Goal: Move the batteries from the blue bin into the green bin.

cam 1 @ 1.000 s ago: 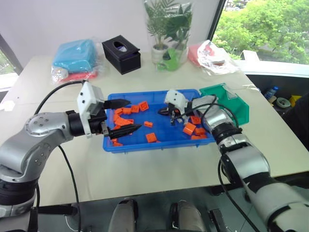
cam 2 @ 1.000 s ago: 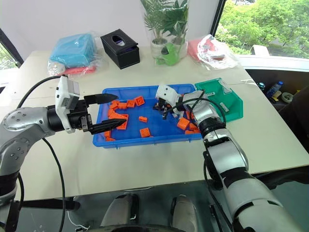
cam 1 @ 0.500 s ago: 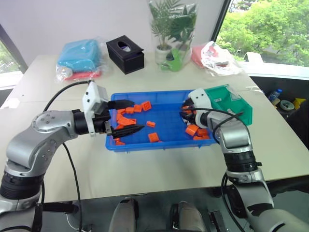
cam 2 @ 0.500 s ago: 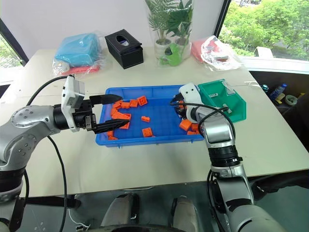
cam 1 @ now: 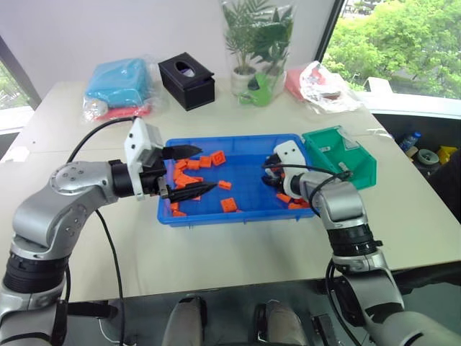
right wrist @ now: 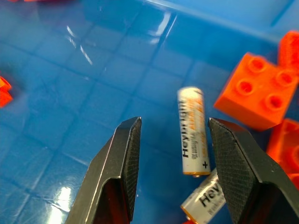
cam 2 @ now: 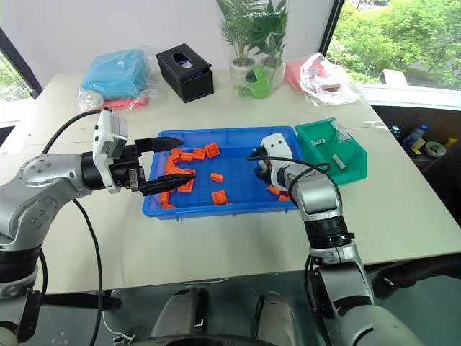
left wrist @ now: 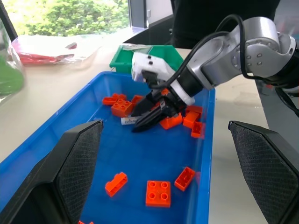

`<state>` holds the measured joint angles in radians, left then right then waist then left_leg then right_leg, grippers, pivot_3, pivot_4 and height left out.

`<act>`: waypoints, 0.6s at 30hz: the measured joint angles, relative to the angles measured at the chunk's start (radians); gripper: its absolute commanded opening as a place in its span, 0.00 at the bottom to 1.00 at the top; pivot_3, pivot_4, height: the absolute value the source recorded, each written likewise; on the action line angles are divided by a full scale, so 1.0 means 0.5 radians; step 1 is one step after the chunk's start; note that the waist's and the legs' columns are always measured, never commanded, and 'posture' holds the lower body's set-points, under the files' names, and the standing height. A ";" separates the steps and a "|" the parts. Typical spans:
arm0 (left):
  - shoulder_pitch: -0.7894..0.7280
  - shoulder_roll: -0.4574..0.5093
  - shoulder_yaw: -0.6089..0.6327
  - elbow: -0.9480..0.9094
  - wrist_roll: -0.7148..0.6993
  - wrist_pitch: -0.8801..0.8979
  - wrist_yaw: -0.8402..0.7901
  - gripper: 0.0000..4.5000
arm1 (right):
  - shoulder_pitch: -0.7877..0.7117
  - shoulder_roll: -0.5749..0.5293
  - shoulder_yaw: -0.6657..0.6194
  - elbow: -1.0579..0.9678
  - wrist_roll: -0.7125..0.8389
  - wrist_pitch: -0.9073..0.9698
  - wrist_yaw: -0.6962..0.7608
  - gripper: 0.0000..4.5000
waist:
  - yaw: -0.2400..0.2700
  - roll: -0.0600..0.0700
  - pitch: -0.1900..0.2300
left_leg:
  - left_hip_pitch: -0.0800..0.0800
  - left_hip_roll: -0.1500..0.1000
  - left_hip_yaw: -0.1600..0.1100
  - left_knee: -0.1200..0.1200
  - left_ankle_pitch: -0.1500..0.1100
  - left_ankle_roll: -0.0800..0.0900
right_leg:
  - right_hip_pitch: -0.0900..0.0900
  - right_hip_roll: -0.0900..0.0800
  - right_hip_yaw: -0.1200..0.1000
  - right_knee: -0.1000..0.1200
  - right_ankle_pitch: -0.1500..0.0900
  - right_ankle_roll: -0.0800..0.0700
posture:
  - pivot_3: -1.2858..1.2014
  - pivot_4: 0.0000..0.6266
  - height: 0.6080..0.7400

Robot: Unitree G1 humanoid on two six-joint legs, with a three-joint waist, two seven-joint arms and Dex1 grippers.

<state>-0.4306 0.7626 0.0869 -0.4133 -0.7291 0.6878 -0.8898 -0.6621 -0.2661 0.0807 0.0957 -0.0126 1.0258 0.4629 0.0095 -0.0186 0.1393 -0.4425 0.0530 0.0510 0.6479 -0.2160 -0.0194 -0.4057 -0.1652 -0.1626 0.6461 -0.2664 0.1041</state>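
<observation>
2 batteries (right wrist: 194, 135) lay between the right gripper's (right wrist: 174, 168) newly parted fingers, after it shifted within the blue bin.

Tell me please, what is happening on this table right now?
The robot is sorting batteries out of the blue bin, which also holds orange blocks. Its right gripper is open and lowered into the bin, with a battery lying between its fingers, not gripped yet. A second battery lies beside it. Two batteries already rest in the green bin. The left gripper hovers open over the bin's other end.
</observation>
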 measured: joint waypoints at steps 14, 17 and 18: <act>0.060 0.006 0.016 -0.040 -0.001 0.000 0.011 1.00 | -0.310 -0.298 -0.425 -0.188 0.234 0.165 -0.064 0.01 | 0.024 0.004 0.003 | -0.001 -0.002 -0.001 0.001 0.000 0.000 | 0.002 0.000 0.000 -0.005 0.000 0.000 | 0.52 0.24 0.37; 0.066 0.008 0.018 -0.028 0.002 -0.005 -0.003 1.00 | -0.315 -0.473 -0.555 -0.186 0.231 0.160 -0.096 0.01 | 0.012 0.000 0.000 | -0.001 -0.001 0.000 -0.001 -0.001 0.000 | 0.002 0.000 0.000 -0.007 -0.002 -0.004 | 0.52 0.24 0.37; 0.065 0.008 0.018 -0.023 0.003 -0.009 -0.007 1.00 | -0.299 -0.503 -0.557 -0.183 0.232 0.157 -0.095 0.01 | 0.007 -0.002 -0.001 | -0.001 -0.001 0.000 -0.001 -0.001 0.000 | 0.002 0.000 0.000 -0.007 -0.002 -0.003 | 0.52 0.24 0.37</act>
<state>-0.3980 0.7665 0.0958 -0.4247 -0.7277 0.6831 -0.8932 -0.8115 -0.5177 -0.1977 0.0042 0.1036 1.1044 0.4154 0.0131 -0.0194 0.1389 -0.4429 0.0524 0.0512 0.6473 -0.2164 -0.0193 -0.4048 -0.1653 -0.1627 0.6425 -0.2676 0.1024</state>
